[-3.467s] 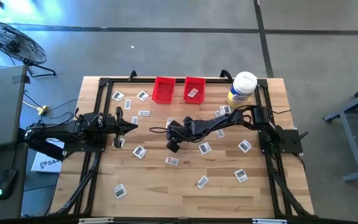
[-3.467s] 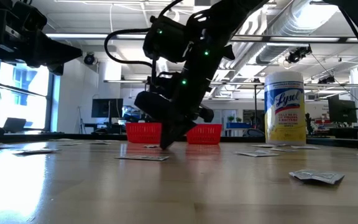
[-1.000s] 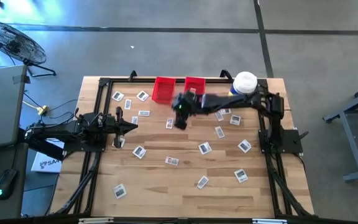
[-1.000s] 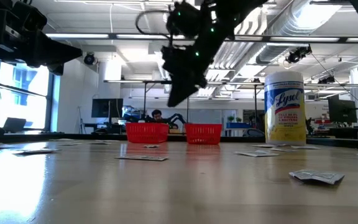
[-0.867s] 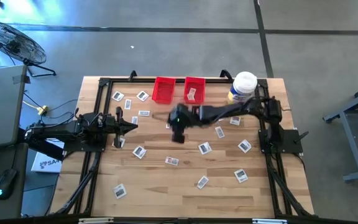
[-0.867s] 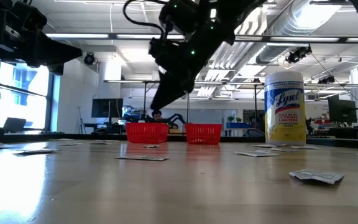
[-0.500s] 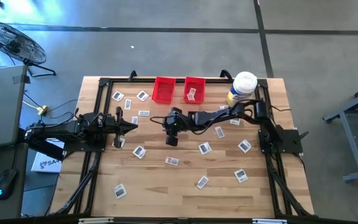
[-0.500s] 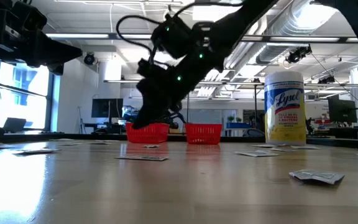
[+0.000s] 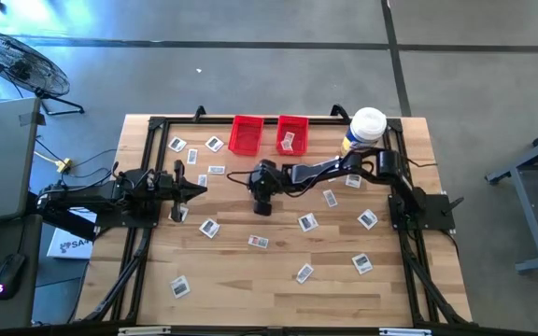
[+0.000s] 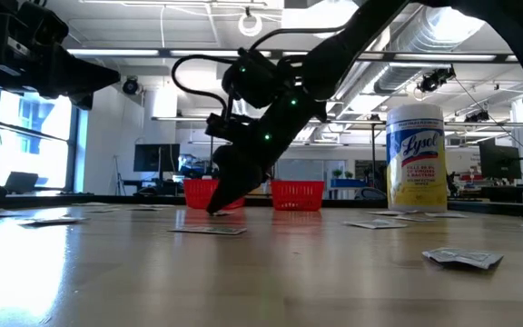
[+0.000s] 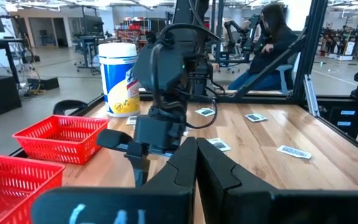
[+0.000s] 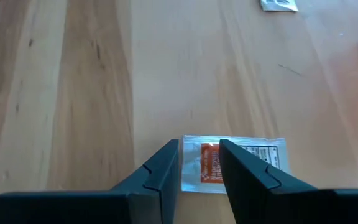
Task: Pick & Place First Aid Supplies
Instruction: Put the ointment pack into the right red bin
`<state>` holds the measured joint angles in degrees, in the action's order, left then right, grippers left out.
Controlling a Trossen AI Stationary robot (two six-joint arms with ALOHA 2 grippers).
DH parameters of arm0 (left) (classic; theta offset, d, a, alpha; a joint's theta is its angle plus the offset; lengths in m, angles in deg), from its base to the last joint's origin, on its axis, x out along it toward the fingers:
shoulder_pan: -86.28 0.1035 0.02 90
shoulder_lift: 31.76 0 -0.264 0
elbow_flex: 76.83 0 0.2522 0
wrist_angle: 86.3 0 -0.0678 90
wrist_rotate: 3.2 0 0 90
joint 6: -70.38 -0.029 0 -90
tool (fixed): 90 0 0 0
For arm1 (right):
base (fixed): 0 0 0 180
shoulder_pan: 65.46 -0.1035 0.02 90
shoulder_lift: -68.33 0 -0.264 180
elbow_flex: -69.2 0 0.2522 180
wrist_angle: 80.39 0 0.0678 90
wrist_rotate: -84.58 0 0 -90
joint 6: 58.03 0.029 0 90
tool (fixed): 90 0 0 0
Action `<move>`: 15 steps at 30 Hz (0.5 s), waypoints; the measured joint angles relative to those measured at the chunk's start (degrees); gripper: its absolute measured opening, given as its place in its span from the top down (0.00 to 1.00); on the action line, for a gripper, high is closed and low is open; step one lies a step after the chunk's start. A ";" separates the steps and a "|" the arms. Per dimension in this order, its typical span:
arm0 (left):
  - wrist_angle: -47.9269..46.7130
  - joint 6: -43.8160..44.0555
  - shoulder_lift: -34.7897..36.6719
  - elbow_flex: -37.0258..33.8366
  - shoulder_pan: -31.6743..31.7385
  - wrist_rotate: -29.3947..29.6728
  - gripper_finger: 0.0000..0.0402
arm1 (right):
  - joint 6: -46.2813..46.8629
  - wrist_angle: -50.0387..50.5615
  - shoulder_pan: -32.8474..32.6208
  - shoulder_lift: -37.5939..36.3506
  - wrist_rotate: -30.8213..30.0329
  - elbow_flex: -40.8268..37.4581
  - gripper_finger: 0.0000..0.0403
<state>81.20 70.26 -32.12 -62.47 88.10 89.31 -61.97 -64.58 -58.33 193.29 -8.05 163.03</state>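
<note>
Several small white packets lie flat and scattered on the wooden table (image 9: 278,299); two more lie in the right red bin (image 9: 292,134). My right gripper (image 9: 261,184) (image 12: 199,149) is low over the table's middle, open, slanting down at a packet with reddish print (image 12: 253,163). One fingertip stands at that packet's end, the other over its middle. My left gripper (image 9: 196,189) (image 11: 196,149) is shut and waits at the left, touching nothing. My right gripper comes at the reddish-print packet's end (image 12: 205,163) from above, slanting down, with its open fingers (image 12: 163,168) across that end. The packet lies flat on the table. Whether the fingertips touch it, I cannot tell.
Two red bins (image 9: 246,134) (image 10: 297,194) stand at the far edge, with a white-lidded yellow-labelled jar (image 9: 364,131) (image 10: 416,156) to their right. Black frame rails (image 9: 138,233) run along the table's sides. A person (image 11: 272,37) sits in the room beyond.
My right gripper has swung from above the right red bin toward the table's near-left and gone down to the packet in the table's middle, tipping its fingers toward the tabletop. The left arm has kept still.
</note>
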 joint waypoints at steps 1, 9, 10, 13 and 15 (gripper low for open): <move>0.00 0.00 0.00 0.00 0.00 0.02 1.00 | -0.31 0.04 -0.10 0.00 -0.06 0.00 0.73; -0.02 0.00 0.00 0.00 0.02 0.00 1.00 | -1.59 -2.80 -1.20 0.02 -2.35 0.02 0.73; -0.02 0.01 0.01 0.00 0.02 0.01 1.00 | -1.68 -3.15 -1.20 0.02 -1.82 0.02 0.73; -0.04 0.01 0.01 0.00 0.02 0.02 1.00 | -1.64 -2.84 -1.20 0.02 -1.47 0.02 0.73; -0.05 0.02 0.00 0.00 0.02 0.02 1.00 | -1.60 -2.16 -1.18 0.02 -1.69 -0.14 0.73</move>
<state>81.16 70.28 -32.12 -62.47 88.13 89.33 -63.57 -66.74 -59.51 193.32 -9.74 162.90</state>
